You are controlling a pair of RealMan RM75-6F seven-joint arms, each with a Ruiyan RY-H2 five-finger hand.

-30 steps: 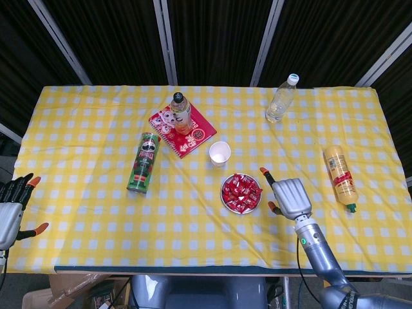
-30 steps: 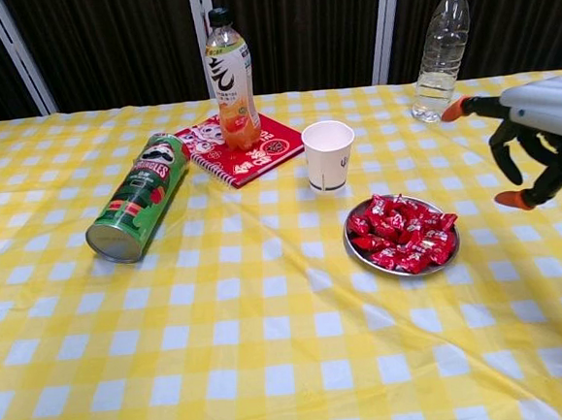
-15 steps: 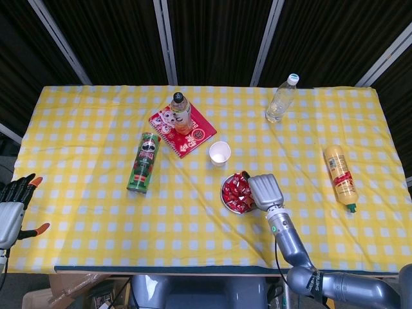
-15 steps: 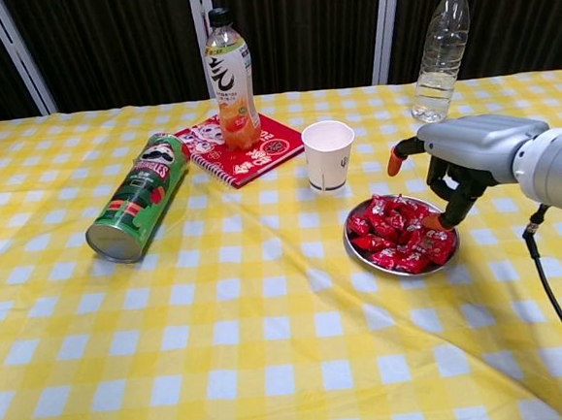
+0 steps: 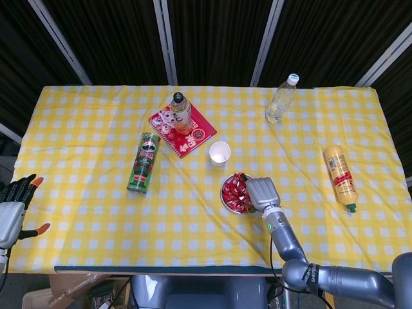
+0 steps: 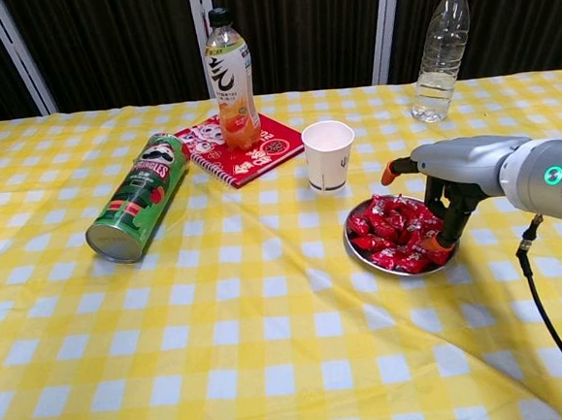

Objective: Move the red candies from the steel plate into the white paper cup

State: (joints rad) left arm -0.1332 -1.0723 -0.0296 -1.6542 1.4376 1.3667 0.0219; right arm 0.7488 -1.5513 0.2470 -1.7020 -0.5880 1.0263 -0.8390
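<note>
The surface (image 5: 84, 116) takes up most of both views, covered in a yellow and white checked cloth, with dark panels split by pale bars behind it.

On it, biggest down: one green chip can (image 5: 143, 163) lying on its side, one yellow squeeze bottle (image 5: 340, 177) also lying flat over at the right, one clear water bottle (image 6: 439, 48) standing at the back, one orange drink bottle (image 6: 231, 81) standing on one red notebook (image 6: 276, 144).

Then one steel plate (image 6: 362, 254), one white paper cup (image 6: 328, 155) and a heap of red candies (image 6: 388, 231), too jumbled to count. The candies are all in the plate, no common direction to them. The cup stands upright, mouth up, just behind the plate.

The right hand (image 6: 441, 180) sits over the plate's right side, thumb down in the candies with a finger sticking out toward the cup. Can't tell if it has actually got one. The left hand (image 5: 14, 207) is off the surface's left edge, fingers apart, holding nothing.
</note>
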